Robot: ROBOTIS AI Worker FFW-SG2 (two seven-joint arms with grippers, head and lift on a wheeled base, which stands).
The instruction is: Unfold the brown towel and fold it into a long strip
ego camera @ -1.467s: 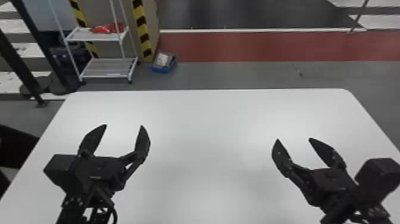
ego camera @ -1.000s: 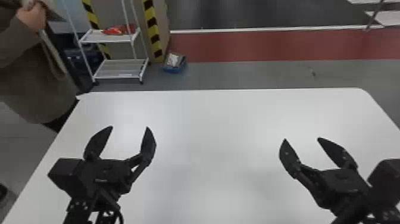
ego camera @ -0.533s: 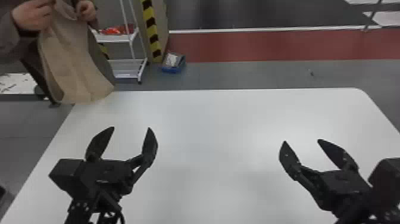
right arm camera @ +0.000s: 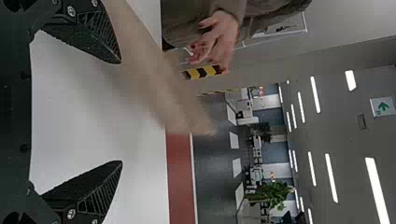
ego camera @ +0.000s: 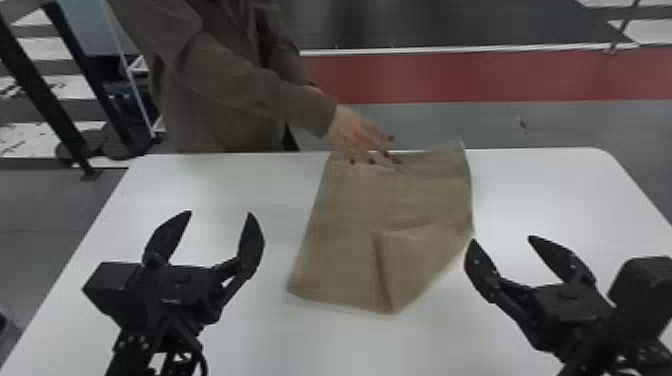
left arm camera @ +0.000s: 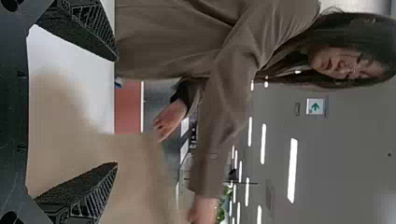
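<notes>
The brown towel (ego camera: 385,215) lies creased toward the middle of the table, its lower right corner folded over, with a person's hand (ego camera: 357,132) at its far edge. My left gripper (ego camera: 215,237) is open to the left of the towel, and my right gripper (ego camera: 510,255) is open just beyond its right side. In the left wrist view the towel (left arm camera: 135,182) stretches behind the left gripper (left arm camera: 116,112), whose fingers are apart. In the right wrist view the towel (right arm camera: 154,88) is blurred beyond the open right gripper (right arm camera: 122,112).
The white table (ego camera: 560,195) extends under both arms and has a rounded far right corner. A person in a brown sleeve (ego camera: 250,80) leans over its far edge from the left. Behind stand dark posts (ego camera: 45,90) at the left.
The person has moved from the far left toward the middle, bringing the towel from the air down onto the table. Both arms have kept their places, grippers open.
</notes>
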